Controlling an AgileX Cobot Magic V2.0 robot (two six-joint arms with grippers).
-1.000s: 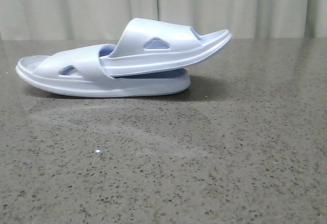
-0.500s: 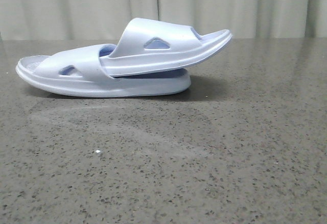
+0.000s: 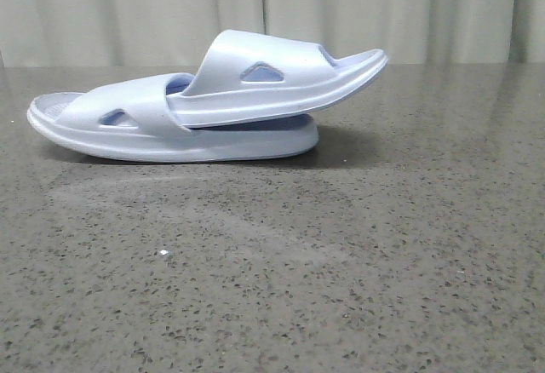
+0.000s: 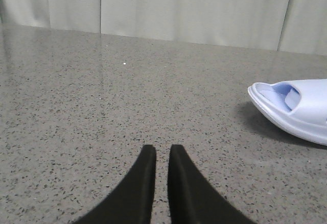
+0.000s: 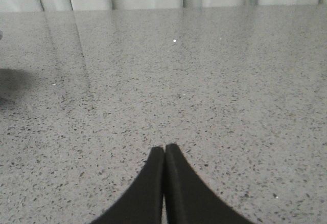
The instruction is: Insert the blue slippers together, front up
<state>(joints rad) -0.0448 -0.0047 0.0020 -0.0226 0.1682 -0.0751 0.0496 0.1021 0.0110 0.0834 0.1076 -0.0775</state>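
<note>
We see the left gripper (image 4: 162, 155) jaws nearly closed, holding nothing. Blue slippers (image 3: 204, 105) sit nested on the speckled worktop (image 3: 341, 262), left of centre, upper one tilted over the lower. Right gripper (image 5: 164, 152) jaws pressed together, empty.

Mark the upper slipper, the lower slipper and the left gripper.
upper slipper (image 3: 255, 71): front view, on its strap.
lower slipper (image 3: 119, 117): front view, on its strap.
left gripper (image 4: 162, 155): left wrist view, between the fingertips.

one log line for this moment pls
slippers: nested, on table | left gripper: shut, empty | right gripper: shut, empty
</note>
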